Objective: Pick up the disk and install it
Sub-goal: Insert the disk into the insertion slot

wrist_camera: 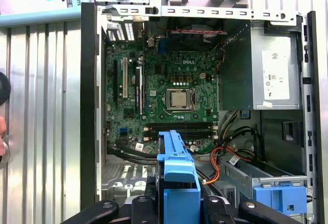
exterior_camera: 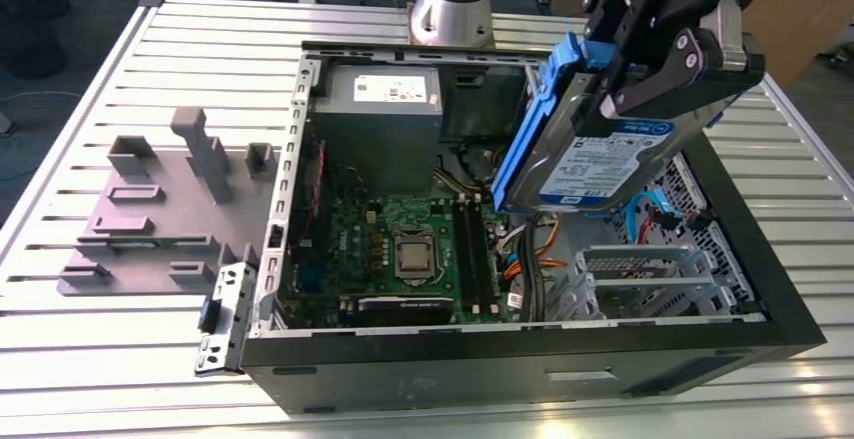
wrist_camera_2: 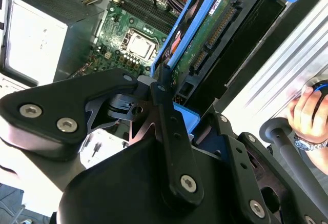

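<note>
The disk (exterior_camera: 587,164) is hanging in the air, tilted steeply on edge. It is over the part of the open computer case (exterior_camera: 534,349) on the exterior view's right. Its white-and-blue label is facing outward and a blue rail is running along its long edge. In the second wrist view its green circuit-board side and connector are showing.

The gripper (exterior_camera: 650,84) is pinching the disk at its upper end, its black jaws pressing against the two flat faces, so the disk is touching nothing else.

Below the disk, orange and black cables (exterior_camera: 534,249) are trailing inside the case. A metal drive cage (exterior_camera: 641,269) is sitting just beside them, toward the near right corner. The green motherboard (exterior_camera: 400,239) is lying flat on the case floor, left of the cables. The grey power-supply box (exterior_camera: 380,109) is filling the far left corner.

On the slatted metal table (exterior_camera: 80,379), a grey plastic stand (exterior_camera: 174,199) with upright posts is standing just beside the case, on the exterior view's left.

In the second wrist view a person's hand (wrist_camera_2: 307,108), wearing a wristwatch, is showing over the table beyond the case.
</note>
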Robot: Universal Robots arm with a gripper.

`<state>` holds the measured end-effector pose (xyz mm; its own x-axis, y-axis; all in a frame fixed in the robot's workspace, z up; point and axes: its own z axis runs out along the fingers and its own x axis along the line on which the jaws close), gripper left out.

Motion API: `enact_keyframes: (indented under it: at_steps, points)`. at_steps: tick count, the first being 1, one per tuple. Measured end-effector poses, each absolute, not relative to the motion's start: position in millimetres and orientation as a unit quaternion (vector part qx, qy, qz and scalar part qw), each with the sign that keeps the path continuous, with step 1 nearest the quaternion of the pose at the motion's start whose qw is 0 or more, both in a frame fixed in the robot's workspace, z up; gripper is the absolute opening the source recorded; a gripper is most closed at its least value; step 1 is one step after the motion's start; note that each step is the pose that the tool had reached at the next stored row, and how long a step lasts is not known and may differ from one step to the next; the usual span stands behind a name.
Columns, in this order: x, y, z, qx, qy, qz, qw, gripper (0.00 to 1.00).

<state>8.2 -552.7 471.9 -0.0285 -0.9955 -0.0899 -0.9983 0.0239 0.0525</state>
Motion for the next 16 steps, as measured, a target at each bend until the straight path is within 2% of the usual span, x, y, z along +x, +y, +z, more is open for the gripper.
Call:
enact_keyframes:
  at_steps: [6, 16]
  points:
    - [8.3, -555.8, 471.3, -0.697, 0.715, 0.050, 0.014, 0.37]
    - [8.7, -561.3, 470.2, -0.697, 0.715, 0.058, 0.021, 0.37]
